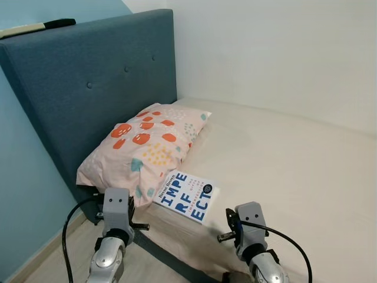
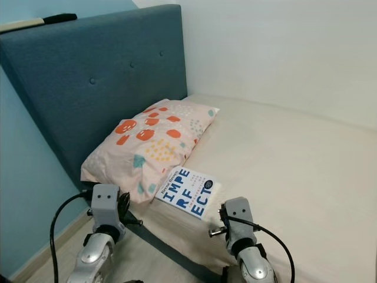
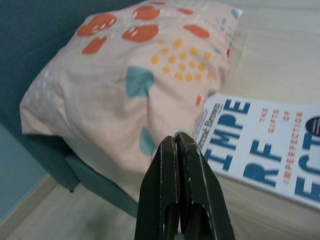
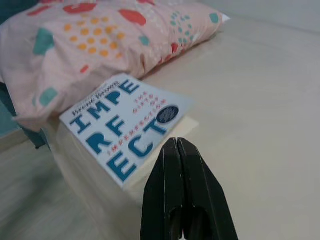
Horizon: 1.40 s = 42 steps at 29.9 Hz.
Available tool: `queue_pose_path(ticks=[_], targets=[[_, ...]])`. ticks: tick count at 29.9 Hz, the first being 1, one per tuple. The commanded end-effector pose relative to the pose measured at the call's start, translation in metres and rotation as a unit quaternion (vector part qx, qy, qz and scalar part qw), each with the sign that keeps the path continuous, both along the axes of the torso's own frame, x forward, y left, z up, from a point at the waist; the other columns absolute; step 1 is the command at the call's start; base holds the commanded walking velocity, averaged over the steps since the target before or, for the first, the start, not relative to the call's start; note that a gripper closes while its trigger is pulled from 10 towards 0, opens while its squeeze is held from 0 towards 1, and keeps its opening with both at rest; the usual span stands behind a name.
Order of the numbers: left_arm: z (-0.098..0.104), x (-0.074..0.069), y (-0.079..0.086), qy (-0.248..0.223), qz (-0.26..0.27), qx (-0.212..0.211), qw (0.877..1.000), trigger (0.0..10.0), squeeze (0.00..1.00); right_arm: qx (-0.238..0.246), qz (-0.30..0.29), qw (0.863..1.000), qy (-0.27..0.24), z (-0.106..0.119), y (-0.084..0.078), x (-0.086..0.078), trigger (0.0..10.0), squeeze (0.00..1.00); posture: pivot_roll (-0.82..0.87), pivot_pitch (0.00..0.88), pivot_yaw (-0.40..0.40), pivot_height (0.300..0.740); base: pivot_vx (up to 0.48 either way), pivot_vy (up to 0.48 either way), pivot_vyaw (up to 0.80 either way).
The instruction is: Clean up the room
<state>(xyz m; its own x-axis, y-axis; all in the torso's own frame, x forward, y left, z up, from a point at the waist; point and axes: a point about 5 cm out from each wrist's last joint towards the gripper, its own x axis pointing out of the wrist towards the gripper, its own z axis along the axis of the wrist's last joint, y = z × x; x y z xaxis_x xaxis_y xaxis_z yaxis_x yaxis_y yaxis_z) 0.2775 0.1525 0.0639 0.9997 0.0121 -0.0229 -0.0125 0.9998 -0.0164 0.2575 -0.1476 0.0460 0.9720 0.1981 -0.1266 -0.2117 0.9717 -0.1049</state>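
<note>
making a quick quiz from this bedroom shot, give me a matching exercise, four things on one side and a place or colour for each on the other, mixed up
Things:
1. pillow
2. book
3. headboard
4. left gripper

Descriptions:
A. dark blue, tufted with buttons
B. fingers shut, pointing toward the bed corner
C. pink with orange and teal shapes
D. white cover with big blue letters, lying at the mattress edge

Pairs: 1-C, 2-D, 3-A, 4-B

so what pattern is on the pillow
Pale pink pillow with orange-red blobs, teal shapes and clusters of yellow-orange dots; clearest in the left wrist view.
</note>
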Motion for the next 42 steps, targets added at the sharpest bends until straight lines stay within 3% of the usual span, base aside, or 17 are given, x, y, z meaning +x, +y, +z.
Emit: queue_pose_path(ticks=[1, 18, 29, 42], targets=[[-0.002, -0.002, 0.003, 0.001, 0.000, 0.008, 1.000, 10.0, 0.00, 0.005, 0.002, 1.000, -0.004, 0.001, 0.002, 0.000, 10.0, 0.00, 0.01, 0.020, 0.002, 0.667, 0.000, 0.000, 0.00], [-0.008, -0.008, 0.002, 0.003, -0.011, 0.022, 1.000, 10.0, 0.00, 0.006, 0.002, 1.000, -0.004, 0.001, 0.003, -0.001, 10.0, 0.00, 0.00, 0.017, -0.001, 0.740, 0.000, 0.000, 0.00], [-0.009, -0.008, 0.003, 0.006, -0.006, 0.027, 1.000, 10.0, 0.00, 0.009, 0.004, 1.000, 0.001, -0.002, 0.005, -0.004, 10.0, 0.00, 0.01, 0.012, 0.000, 0.740, 0.000, 0.000, 0.00], [-0.041, -0.022, 0.003, 0.060, -0.032, 0.041, 0.997, 10.0, 0.00, 0.007, -0.015, 0.995, 0.100, -0.040, 0.003, -0.011, 10.0, 0.00, 0.01, 0.010, 0.000, 0.740, 0.000, 0.000, 0.00]])
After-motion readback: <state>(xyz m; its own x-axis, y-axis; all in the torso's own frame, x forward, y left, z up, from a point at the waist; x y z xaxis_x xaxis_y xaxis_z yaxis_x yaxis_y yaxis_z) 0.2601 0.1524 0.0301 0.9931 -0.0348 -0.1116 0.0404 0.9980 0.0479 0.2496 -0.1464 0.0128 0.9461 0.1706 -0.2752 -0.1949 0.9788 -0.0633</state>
